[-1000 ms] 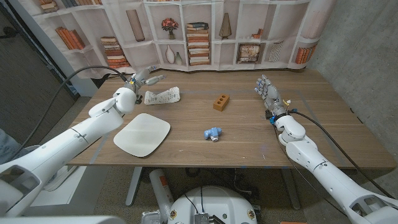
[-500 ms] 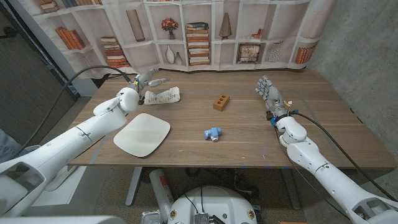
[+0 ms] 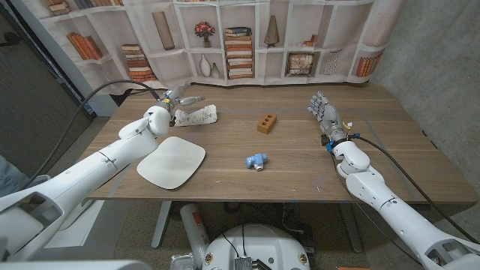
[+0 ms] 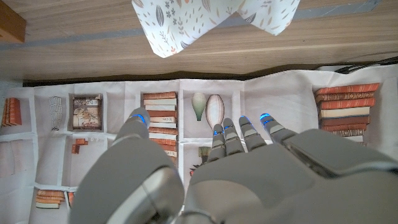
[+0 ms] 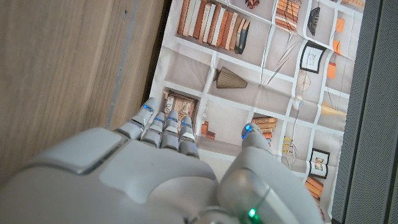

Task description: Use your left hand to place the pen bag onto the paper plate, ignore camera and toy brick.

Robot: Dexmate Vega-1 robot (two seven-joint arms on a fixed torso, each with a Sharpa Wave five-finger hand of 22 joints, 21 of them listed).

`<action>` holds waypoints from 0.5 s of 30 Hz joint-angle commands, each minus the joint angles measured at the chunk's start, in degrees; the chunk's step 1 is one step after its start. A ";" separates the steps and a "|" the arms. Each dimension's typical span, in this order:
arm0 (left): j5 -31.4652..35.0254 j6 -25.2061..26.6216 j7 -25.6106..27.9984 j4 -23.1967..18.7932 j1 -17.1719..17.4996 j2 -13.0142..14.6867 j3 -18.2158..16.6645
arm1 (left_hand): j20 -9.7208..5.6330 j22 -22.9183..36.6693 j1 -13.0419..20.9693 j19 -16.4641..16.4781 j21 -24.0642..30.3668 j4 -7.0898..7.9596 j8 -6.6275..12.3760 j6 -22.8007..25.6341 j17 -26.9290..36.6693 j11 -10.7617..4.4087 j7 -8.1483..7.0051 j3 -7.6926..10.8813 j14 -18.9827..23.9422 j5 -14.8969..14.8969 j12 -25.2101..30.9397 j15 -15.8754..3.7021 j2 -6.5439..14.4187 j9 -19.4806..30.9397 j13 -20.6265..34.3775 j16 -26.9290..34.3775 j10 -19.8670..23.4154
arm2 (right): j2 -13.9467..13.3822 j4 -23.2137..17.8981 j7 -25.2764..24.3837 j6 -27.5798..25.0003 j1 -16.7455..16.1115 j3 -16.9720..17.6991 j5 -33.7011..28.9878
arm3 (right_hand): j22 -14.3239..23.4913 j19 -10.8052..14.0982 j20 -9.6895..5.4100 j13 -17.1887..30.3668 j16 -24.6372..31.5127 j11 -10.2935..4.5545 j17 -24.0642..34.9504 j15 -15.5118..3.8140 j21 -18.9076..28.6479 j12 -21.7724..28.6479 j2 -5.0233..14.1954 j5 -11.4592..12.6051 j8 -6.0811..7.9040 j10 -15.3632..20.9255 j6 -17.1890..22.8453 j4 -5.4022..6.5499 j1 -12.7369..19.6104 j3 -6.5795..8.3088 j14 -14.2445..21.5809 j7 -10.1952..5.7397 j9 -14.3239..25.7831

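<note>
The pen bag [image 3: 198, 115], white with a small leaf print, lies on the table at the back left; the left wrist view shows it [image 4: 211, 18] too. My left hand [image 3: 178, 98] hovers just above and behind the bag's left end, fingers spread, holding nothing. In the left wrist view the fingers [image 4: 239, 134] reach toward the backdrop, apart from the bag. The white paper plate [image 3: 172, 161] sits nearer the front edge, below the bag. My right hand [image 3: 324, 112] is held level on the right side with its fingers apart and nothing in it.
A brown toy brick [image 3: 266, 123] lies mid-table behind a small blue camera [image 3: 257, 160]. A bookshelf-print backdrop [image 3: 247, 37] hangs behind the table's far edge. A concrete wall [image 3: 442, 67] rises on the right.
My left hand has crept a little to the right and forward, closer over the pen bag's left end. The right hand and the objects have stayed put.
</note>
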 commanded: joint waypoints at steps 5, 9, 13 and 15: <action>0.36 0.02 -0.97 4.99 -3.36 -2.15 2.56 | -0.04 0.19 1.10 0.42 -0.19 -0.66 0.23 0.43 0.12 0.03 0.03 -0.02 0.62 0.48 0.19 0.09 -0.13 0.18 0.07 0.10 0.35 | 0.13 -0.26 -1.02 -0.28 -0.01 -0.12 -0.62 | 0.35 0.39 -2.22 0.14 0.13 0.12 0.08 0.11 -0.47 -0.03 0.38 -0.23 -0.01 0.64 0.44 0.17 0.49 -0.19 0.44 0.01 0.32; 0.53 -0.09 -2.00 6.18 -4.39 -2.49 3.52 | 0.08 0.20 1.45 0.42 -0.36 -0.94 0.08 0.15 0.12 0.04 -0.05 -0.21 0.47 0.60 0.06 0.38 -0.19 0.19 0.09 -0.02 0.10 | 0.26 -0.25 -1.29 -0.15 -0.02 -0.07 -0.70 | 0.36 0.40 -2.08 0.14 0.11 0.04 0.09 0.22 -0.59 -0.06 0.38 -0.24 0.02 0.62 0.53 0.16 0.48 -0.22 0.47 0.01 0.32; 1.10 0.12 -3.57 7.57 -5.85 -3.00 4.95 | 0.19 0.21 1.80 0.53 -0.51 -1.23 0.01 0.10 0.13 0.00 -0.07 -0.44 0.16 0.72 -0.17 0.59 -0.24 0.20 0.10 -0.18 -0.41 | 0.45 -0.12 -1.47 -0.17 0.20 -0.18 -0.86 | 0.37 0.13 -1.94 0.14 0.06 0.07 0.10 0.36 -0.83 -0.06 0.40 -0.24 0.04 0.69 0.60 0.15 0.47 -0.24 0.43 -0.03 0.32; 1.16 0.20 -3.92 7.75 -6.12 -3.06 5.21 | 0.20 0.21 1.85 0.55 -0.54 -1.27 0.00 0.11 0.13 0.00 -0.10 -0.48 0.18 0.74 -0.18 0.60 -0.25 0.20 0.10 -0.18 -0.42 | 0.50 -0.07 -1.53 -0.20 0.28 -0.24 -0.95 | 0.37 0.10 -1.95 0.14 0.03 0.10 0.10 0.31 -0.89 -0.07 0.41 -0.24 0.04 0.69 0.62 0.15 0.46 -0.25 0.38 -0.02 0.32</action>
